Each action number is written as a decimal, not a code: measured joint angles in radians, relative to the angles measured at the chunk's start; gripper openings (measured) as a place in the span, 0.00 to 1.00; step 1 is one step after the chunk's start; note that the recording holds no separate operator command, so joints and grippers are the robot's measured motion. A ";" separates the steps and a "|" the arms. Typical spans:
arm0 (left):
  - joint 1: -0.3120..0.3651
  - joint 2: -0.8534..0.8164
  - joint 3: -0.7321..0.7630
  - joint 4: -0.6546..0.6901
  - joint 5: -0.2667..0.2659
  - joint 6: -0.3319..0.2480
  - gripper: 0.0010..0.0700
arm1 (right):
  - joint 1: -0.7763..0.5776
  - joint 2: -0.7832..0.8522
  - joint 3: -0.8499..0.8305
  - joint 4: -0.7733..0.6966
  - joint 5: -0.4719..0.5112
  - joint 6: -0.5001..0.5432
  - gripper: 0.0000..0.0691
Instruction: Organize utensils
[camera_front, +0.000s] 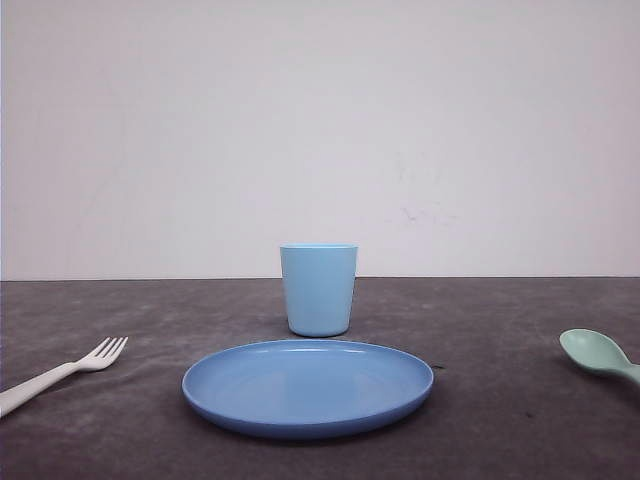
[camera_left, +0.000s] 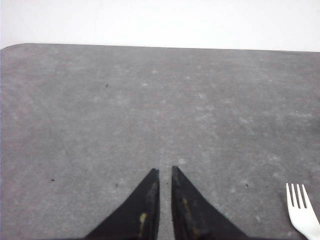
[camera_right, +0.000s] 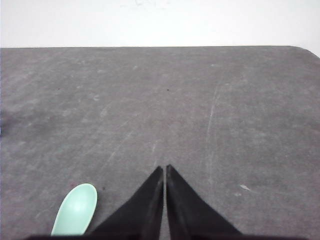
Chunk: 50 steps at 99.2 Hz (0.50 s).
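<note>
Far centre: cup (camera_front: 318, 289)
Near centre: plate (camera_front: 308, 387), before cup
Left: fork (camera_front: 62, 375)
Right: spoon (camera_front: 600, 355)
All on: tabletop (camera_front: 500, 420)

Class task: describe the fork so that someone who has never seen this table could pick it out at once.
Start at the blue round plate in the middle of the dark grey table. Look to its left: the fork lies flat there, tines toward the wall. It is the only white, tined piece.

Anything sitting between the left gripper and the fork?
Nothing visible. In the left wrist view, bare table lies between the left gripper, fingers nearly together, and the fork off to one side.
</note>
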 joint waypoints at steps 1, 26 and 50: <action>0.000 0.000 0.000 0.000 0.000 -0.001 0.01 | 0.000 0.000 0.000 0.000 0.000 0.000 0.01; 0.000 0.000 0.000 0.022 0.047 -0.100 0.01 | 0.000 0.000 0.001 0.006 -0.005 0.075 0.01; 0.000 0.001 0.040 0.201 0.264 -0.283 0.01 | 0.000 0.003 0.172 -0.015 -0.109 0.208 0.01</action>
